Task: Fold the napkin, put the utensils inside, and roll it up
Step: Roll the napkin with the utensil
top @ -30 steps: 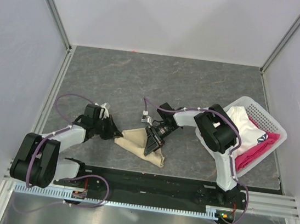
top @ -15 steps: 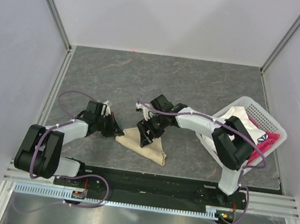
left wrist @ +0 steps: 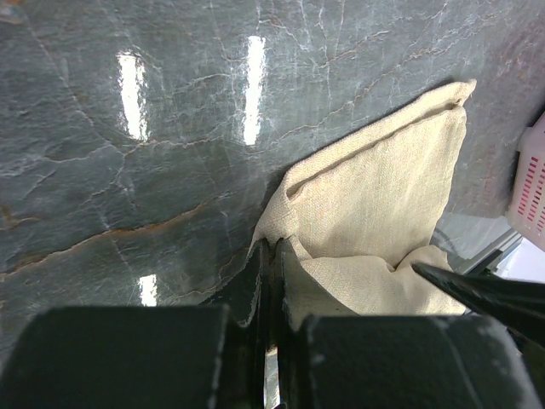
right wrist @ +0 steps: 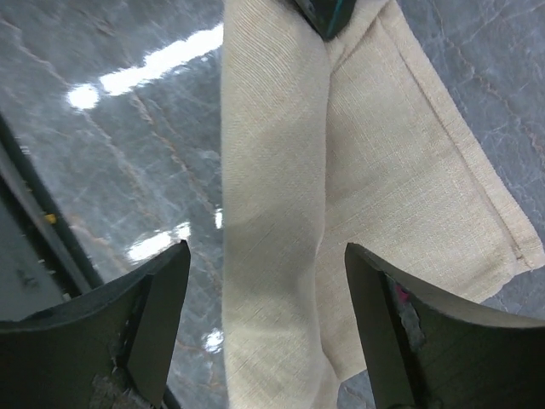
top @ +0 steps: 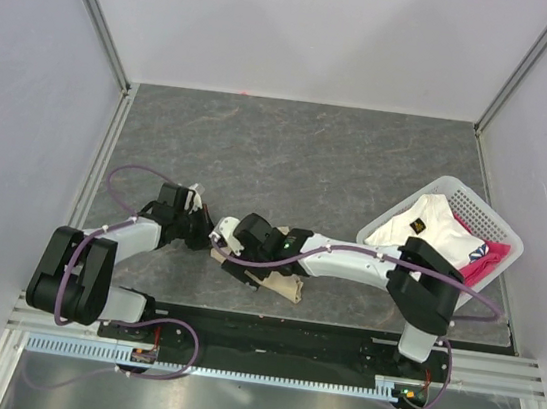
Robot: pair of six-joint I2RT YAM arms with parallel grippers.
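The beige napkin (top: 283, 286) lies folded near the front edge, a long raised fold (right wrist: 272, 187) running down its middle. My left gripper (top: 204, 240) sits at its left corner, its jaws shut on the cloth corner (left wrist: 274, 247). My right gripper (top: 233, 262) hovers over the napkin's left part, open wide, one finger (right wrist: 162, 298) on each side of the fold and touching nothing. The left gripper's tip (right wrist: 328, 17) shows at the top of the right wrist view. The utensils are out of view.
A white perforated basket (top: 475, 206) stands at the right with a white cloth (top: 422, 224) and a pink-red cloth (top: 471, 273) in it. The black rail (top: 277, 331) runs just in front of the napkin. Grey stone tabletop (top: 310, 159) stretches behind.
My right gripper swung left and nearer across the napkin and opened wide. The napkin kept its shape and place. The left gripper stayed shut at the left corner.
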